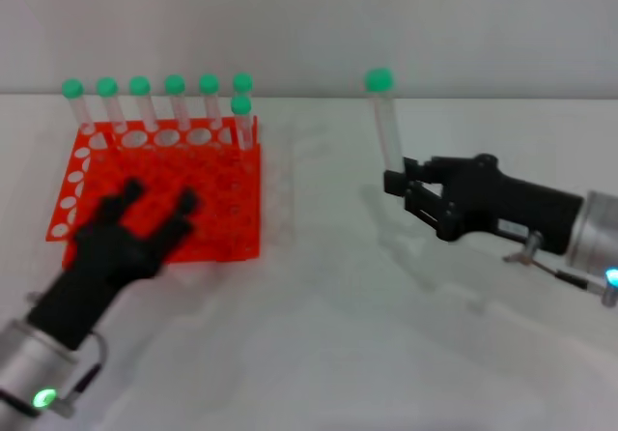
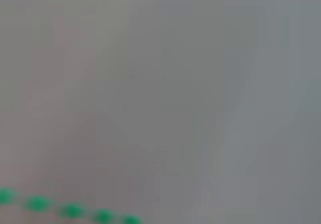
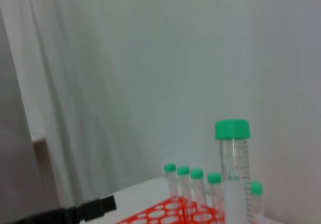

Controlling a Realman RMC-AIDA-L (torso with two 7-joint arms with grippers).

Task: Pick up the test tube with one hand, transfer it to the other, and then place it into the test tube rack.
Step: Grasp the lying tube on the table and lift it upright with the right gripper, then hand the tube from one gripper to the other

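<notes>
My right gripper [image 1: 403, 186] is shut on the lower end of the test tube [image 1: 388, 131] and holds it upright above the table, right of the rack, green cap up. The tube shows close up in the right wrist view [image 3: 233, 179]. The orange-red test tube rack [image 1: 208, 209] stands at the left and also shows in the right wrist view [image 3: 168, 215]. My left gripper [image 1: 157, 199] hovers over the rack's front part, fingers spread, open and empty. It is well apart from the held tube.
Several green-capped tubes [image 1: 174, 102] stand in the rack's back row, with one more [image 1: 241, 120] just in front at the right end. Their caps show blurred in the left wrist view [image 2: 72, 210]. White table and a plain wall lie behind.
</notes>
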